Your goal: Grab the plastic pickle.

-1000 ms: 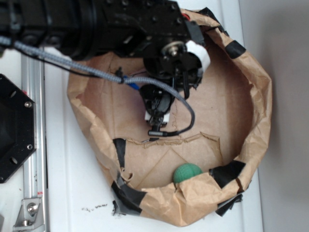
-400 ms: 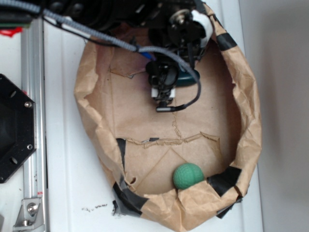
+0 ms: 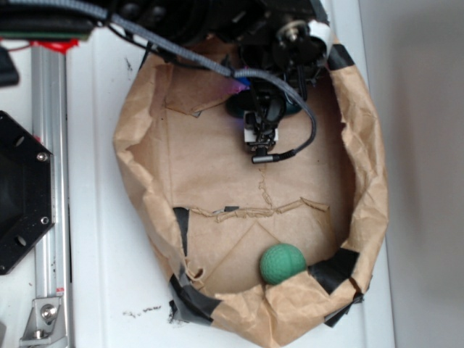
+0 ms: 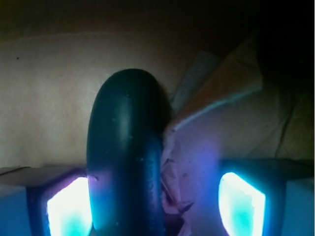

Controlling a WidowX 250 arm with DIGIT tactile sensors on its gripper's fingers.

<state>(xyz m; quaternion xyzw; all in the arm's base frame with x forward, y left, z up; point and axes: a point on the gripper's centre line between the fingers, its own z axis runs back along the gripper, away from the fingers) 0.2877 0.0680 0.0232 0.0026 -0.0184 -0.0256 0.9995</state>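
Observation:
The plastic pickle (image 4: 125, 152) is a smooth dark teal capsule. In the wrist view it lies lengthwise between my fingers, close against the lit left pad (image 4: 69, 206), with a gap to the right pad (image 4: 241, 201). My gripper (image 4: 155, 204) is open around it. In the exterior view the gripper (image 3: 262, 109) hangs over the far side of the brown paper basin. Only teal slivers of the pickle (image 3: 233, 109) show beside the black wrist. The fingertips are hidden there.
A lighter green textured ball (image 3: 282, 263) rests by the near wall of the crumpled paper basin (image 3: 377, 181), which is patched with black tape. Creased paper rises right of the pickle. A metal rail (image 3: 45, 181) and black plate (image 3: 18, 192) stand left.
The arm has moved toward the basin's far right side. The gripper now straddles the pickle. The ball has stayed put.

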